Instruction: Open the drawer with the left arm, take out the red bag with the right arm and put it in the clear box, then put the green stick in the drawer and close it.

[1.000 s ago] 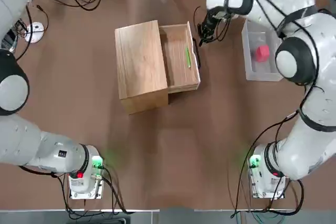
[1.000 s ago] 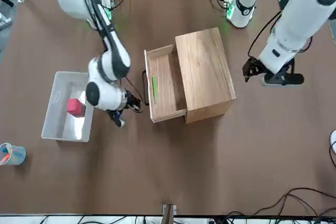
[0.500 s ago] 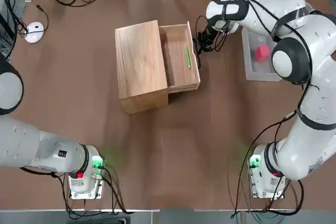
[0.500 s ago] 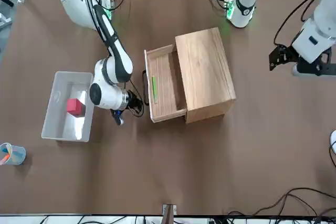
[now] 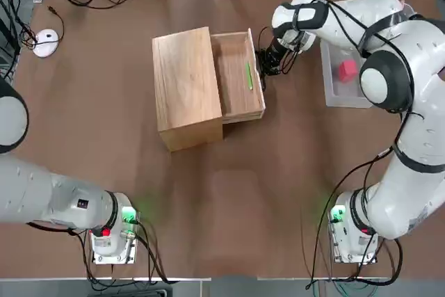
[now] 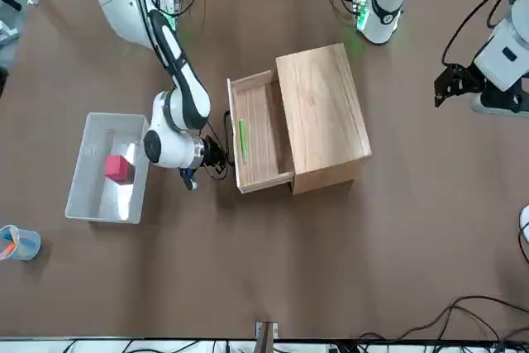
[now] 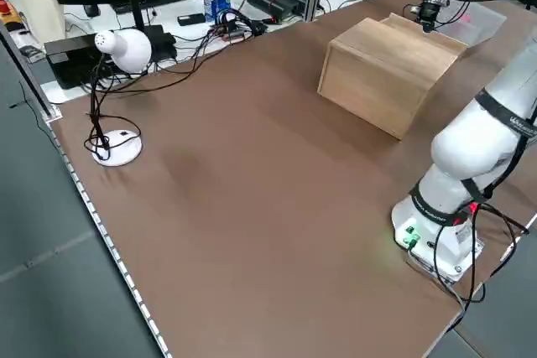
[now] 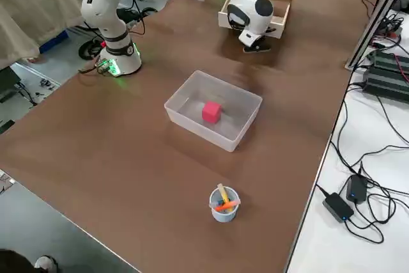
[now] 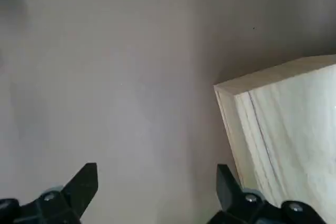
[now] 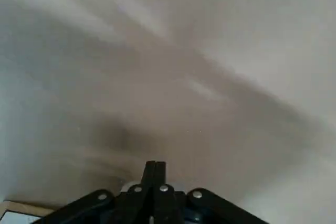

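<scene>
The drawer [image 5: 238,81] stands pulled out of the wooden box [image 5: 184,88], and the green stick [image 5: 248,75] lies inside it. The red bag [image 5: 346,69] sits in the clear box [image 5: 345,74]. My right gripper [image 5: 267,65] is shut and empty, low by the drawer's dark handle [image 6: 226,133]; whether it touches the handle I cannot tell. From the front, the right gripper [image 6: 212,157] sits between the clear box [image 6: 106,199] and the drawer front. My left gripper [image 6: 447,89] hangs open and empty, well off to the wooden box's other side, its fingertips [image 9: 86,179] spread above the table.
A small blue cup [image 6: 16,242] with sticks stands at the table corner beyond the clear box. A white desk lamp [image 7: 117,48] and cables lie at the far left edge. Bare brown table stretches between the wooden box and the arm bases.
My right gripper has slid in closer to the drawer's handle, still shut. The left arm has swung farther away from the wooden box toward the table's left side.
</scene>
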Robot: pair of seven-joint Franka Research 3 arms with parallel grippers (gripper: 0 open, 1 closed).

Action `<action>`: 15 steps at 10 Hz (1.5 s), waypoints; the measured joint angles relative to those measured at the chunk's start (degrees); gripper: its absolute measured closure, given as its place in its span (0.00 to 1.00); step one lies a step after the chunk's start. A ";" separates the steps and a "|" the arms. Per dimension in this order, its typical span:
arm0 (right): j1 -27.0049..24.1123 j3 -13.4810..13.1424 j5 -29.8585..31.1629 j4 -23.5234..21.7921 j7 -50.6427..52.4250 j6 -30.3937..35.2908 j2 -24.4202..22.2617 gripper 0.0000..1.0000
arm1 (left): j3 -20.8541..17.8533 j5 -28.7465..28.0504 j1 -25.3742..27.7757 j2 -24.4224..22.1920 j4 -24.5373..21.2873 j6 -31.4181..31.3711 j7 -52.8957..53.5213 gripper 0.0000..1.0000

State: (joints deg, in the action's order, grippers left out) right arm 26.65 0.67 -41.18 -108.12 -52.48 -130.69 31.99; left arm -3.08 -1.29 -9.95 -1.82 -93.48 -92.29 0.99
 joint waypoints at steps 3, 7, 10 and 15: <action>0.30 0.43 -0.63 -0.30 -1.94 -0.18 -0.21 0.99 | 0.06 0.04 -0.03 0.00 0.00 0.02 0.00 0.00; 1.66 0.55 -2.59 -0.43 -4.48 -0.27 -1.12 0.99 | -0.11 1.34 0.16 1.27 1.95 -0.09 0.00 0.00; 4.52 0.94 -4.17 -0.57 -5.53 -0.20 -2.20 0.99 | -0.11 2.22 1.60 2.94 3.26 -0.04 0.00 0.00; 9.89 1.09 -9.22 -0.62 -6.65 -1.52 -2.90 0.99 | 0.48 2.35 1.72 5.21 3.45 -0.07 -0.14 0.00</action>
State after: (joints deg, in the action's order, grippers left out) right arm 36.53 1.76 -50.40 -108.75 -59.12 -132.21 29.09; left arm -2.59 1.06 -8.23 3.39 -90.03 -92.36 0.84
